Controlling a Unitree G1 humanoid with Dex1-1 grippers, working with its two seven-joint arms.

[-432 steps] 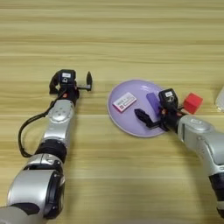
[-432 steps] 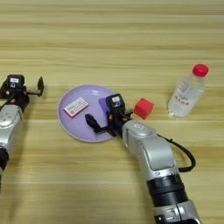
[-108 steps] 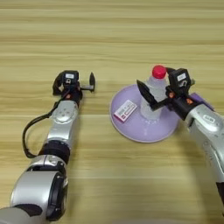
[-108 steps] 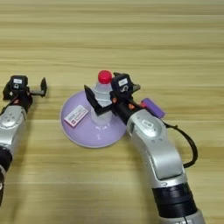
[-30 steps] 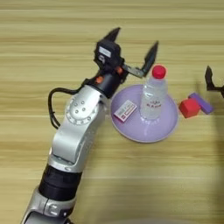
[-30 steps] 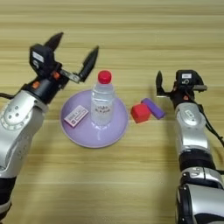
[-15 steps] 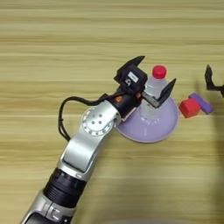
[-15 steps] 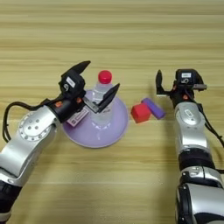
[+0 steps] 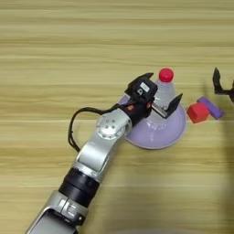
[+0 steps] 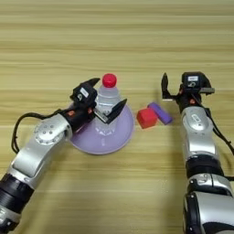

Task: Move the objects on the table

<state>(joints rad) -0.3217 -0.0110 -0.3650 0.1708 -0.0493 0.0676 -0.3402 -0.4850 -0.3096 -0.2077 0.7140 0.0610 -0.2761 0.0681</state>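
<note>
Left tool [image 10: 106, 101] is spread wide around the clear plastic water bottle [image 10: 106, 107] on the round lilac plate [image 10: 119, 137]. Right tool [image 10: 186, 88] waits open beside the small purple block [image 10: 161, 113].

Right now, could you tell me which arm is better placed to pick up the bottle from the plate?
Left. Its pincer is open with fingers on either side of the bottle on the plate. The right pincer sits apart, beyond the cube.

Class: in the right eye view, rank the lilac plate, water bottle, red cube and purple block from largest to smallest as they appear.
1. Lilac plate
2. Water bottle
3. Red cube and purple block: too alike to rank.
</note>
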